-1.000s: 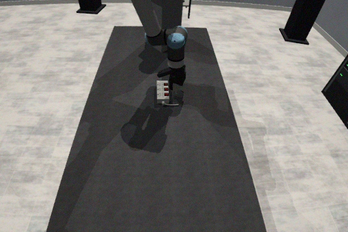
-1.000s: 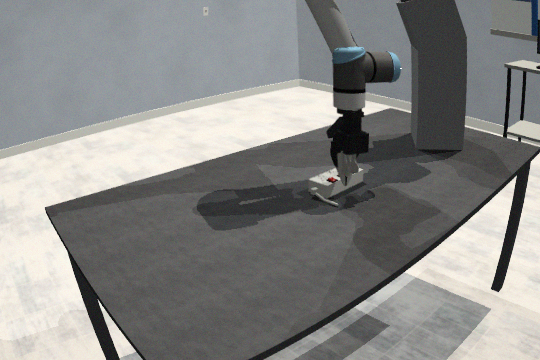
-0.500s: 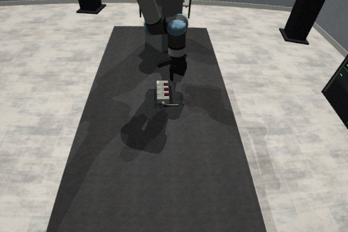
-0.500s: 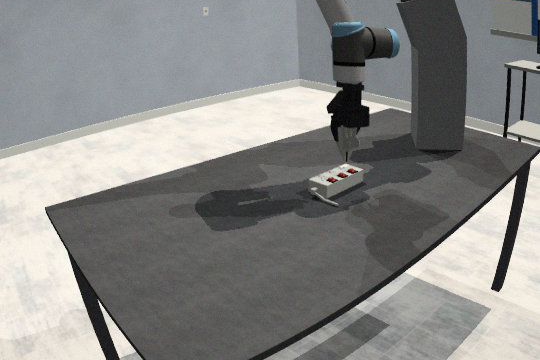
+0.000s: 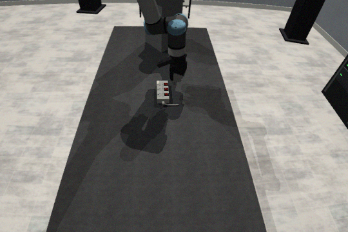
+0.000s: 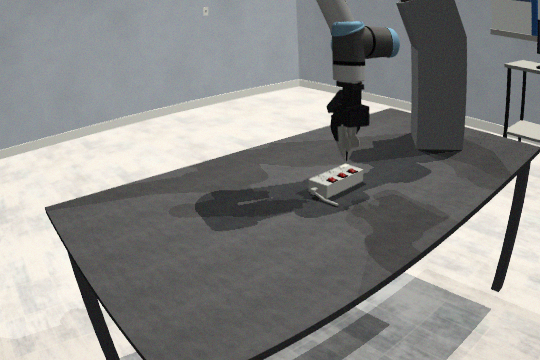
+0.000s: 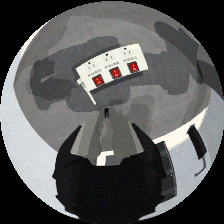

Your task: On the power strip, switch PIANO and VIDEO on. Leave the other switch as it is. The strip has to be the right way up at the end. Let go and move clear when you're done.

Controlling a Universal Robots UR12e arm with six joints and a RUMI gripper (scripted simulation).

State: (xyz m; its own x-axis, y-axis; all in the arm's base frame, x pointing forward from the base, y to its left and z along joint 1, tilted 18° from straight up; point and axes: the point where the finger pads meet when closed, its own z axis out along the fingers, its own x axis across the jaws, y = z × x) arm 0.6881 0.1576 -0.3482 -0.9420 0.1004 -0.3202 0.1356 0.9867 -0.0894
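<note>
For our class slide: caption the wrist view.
Shut gripper poised above the upright power strip and its three red switches.
</note>
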